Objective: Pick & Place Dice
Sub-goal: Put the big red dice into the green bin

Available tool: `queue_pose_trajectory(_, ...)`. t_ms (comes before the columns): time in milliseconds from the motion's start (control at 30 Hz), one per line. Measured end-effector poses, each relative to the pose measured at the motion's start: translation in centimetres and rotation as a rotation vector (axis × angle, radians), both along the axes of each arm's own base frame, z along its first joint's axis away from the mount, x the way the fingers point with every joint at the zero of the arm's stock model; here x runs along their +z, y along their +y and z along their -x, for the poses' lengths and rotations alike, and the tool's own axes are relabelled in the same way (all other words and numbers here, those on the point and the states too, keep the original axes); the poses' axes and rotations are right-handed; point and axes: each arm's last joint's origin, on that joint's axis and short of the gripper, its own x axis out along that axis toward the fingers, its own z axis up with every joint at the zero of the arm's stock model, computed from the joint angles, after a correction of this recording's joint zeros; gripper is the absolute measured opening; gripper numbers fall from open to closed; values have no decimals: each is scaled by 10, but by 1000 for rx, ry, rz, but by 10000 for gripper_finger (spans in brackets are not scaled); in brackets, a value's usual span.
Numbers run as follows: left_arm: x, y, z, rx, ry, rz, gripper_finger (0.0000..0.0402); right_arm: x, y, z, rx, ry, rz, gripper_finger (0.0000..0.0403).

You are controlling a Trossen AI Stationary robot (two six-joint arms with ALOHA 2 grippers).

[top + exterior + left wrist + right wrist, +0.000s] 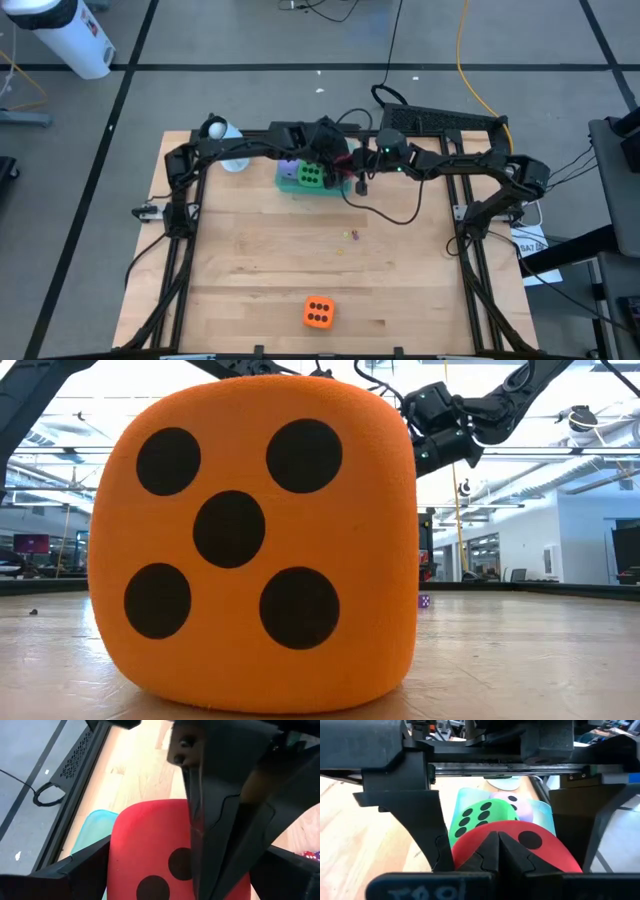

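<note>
At the table's far edge, my left jaws stand spread wide around the red die, over the teal tray beside the green die; my right jaws hover clenched, empty. The orange die waits alone near the front edge.

In the high view, the arms hide most of the red die and part of the teal tray. The low view's orange die blocks the table's far centre. A tiny purple object stays unidentifiable.
</note>
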Motion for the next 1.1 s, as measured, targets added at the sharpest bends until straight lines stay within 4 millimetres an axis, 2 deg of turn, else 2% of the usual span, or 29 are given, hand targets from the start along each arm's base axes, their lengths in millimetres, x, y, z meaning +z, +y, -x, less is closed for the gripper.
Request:
queue_pose_trajectory(533,3,9,2,-1,-25,-20,399,29,-1,-19,-34,-78,49,0)
queue_pose_trajectory(1100,4,18,4,49,-48,-11,399,22,-10,-10,-77,2,-2,0)
